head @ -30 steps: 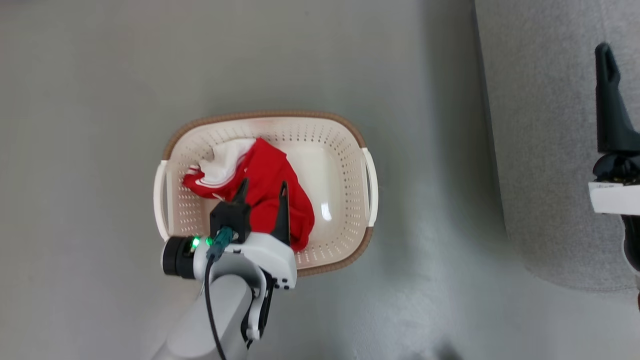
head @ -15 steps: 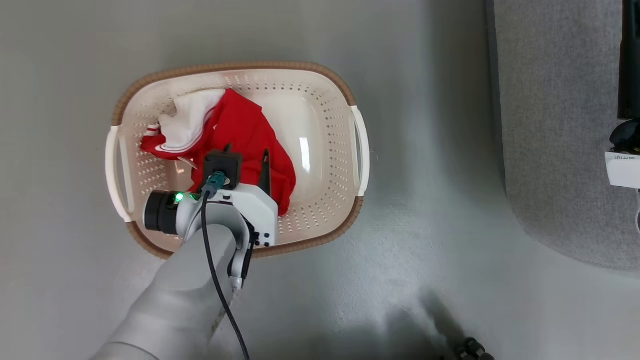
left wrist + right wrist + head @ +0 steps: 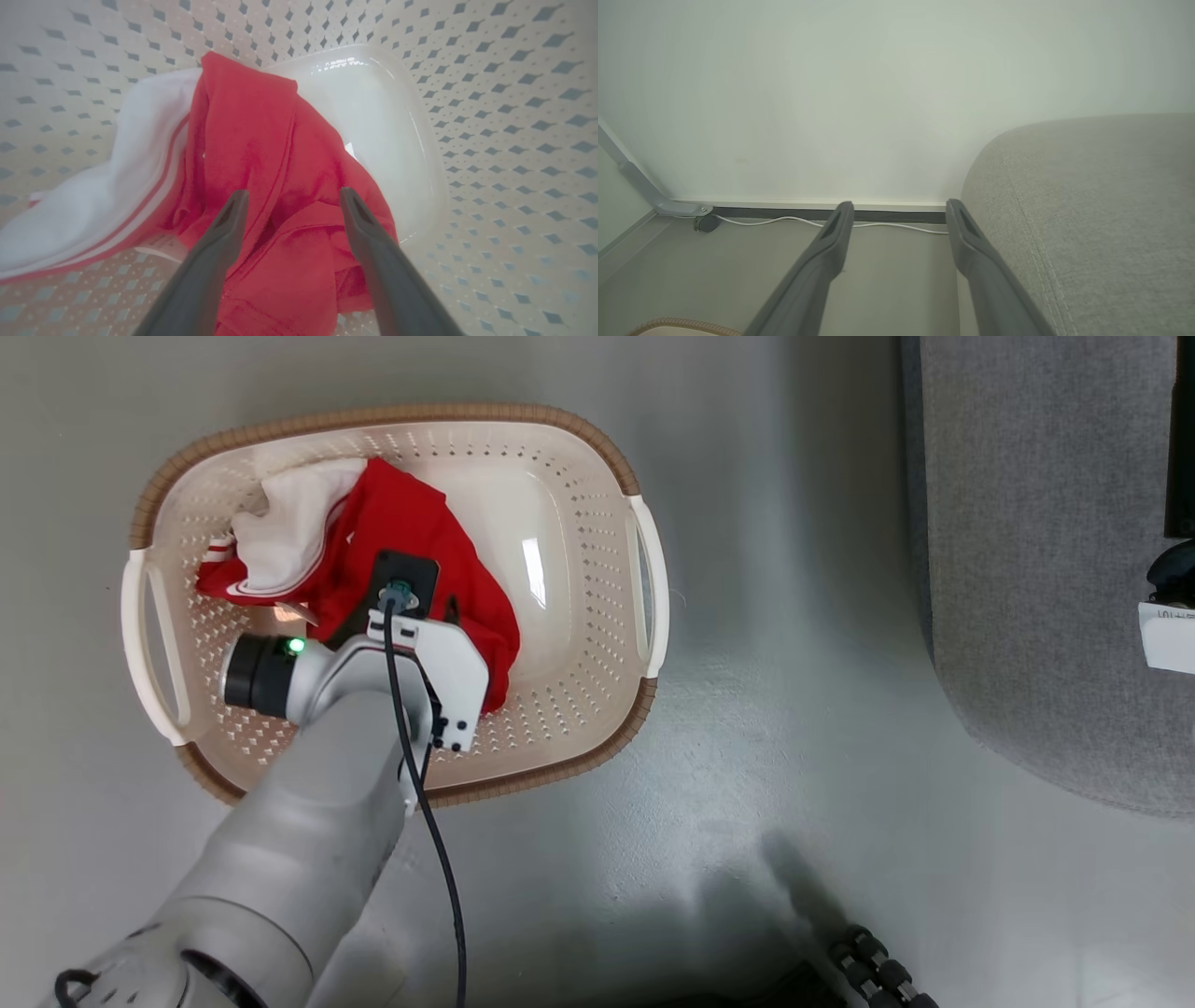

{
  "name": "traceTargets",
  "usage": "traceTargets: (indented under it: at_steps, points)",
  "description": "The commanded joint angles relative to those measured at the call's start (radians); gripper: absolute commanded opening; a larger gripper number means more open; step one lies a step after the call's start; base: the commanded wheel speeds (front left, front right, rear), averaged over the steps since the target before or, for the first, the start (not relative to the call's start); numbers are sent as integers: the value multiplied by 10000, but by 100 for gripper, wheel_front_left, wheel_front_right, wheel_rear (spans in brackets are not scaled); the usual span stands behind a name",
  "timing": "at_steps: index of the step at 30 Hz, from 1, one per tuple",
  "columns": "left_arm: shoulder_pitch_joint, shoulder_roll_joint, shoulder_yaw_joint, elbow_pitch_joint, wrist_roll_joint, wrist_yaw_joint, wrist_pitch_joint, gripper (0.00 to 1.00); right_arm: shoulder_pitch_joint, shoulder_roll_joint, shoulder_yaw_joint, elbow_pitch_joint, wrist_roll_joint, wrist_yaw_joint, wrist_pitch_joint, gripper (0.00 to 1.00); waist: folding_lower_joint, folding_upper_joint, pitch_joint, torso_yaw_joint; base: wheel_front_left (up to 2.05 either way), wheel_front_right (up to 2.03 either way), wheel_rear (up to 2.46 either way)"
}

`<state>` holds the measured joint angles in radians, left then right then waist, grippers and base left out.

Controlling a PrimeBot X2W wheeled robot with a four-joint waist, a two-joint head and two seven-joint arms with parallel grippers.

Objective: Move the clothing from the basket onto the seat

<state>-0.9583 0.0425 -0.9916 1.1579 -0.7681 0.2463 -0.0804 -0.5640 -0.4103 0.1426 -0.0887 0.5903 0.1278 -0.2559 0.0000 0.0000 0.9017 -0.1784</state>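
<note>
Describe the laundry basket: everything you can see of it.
The basket is an oval tub of cream-white plastic, its walls pierced with small diamond-shaped holes, its smooth bottom glossy and unpierced. A brown woven-look rim runs round the top, with a white handle at each end. It stands upright on the grey floor, apart from the sofa. Red and white clothing lies bunched toward its left end in the head view, and the open left gripper reaches down into it.

Nothing is legible: the white block (image 3: 1167,637) at the right edge bears small dark print (too blurred to read).
</note>
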Motion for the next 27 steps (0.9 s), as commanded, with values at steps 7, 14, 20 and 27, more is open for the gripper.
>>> traceTargets:
  at_steps: [7,14,20,27]
  points:
    - [-767,77,-674,784,193,117,1087,100,250,-133,-19,-487,112,29,-59,100,0,0,473,-209,0,0,0]
    - [-1282,77,-1230,1092,574,273,1767,100,256,-62,-155,-624,150,29,-59,100,0,0,832,-310,0,0,0]
    - [-1458,77,-1607,1258,774,445,2626,100,315,-23,-342,-748,212,29,-59,100,0,0,1063,-398,0,0,0]
    - [-1387,77,-1816,1251,809,561,2602,0,302,19,-390,-794,174,29,-59,100,0,0,1083,-431,0,0,0]
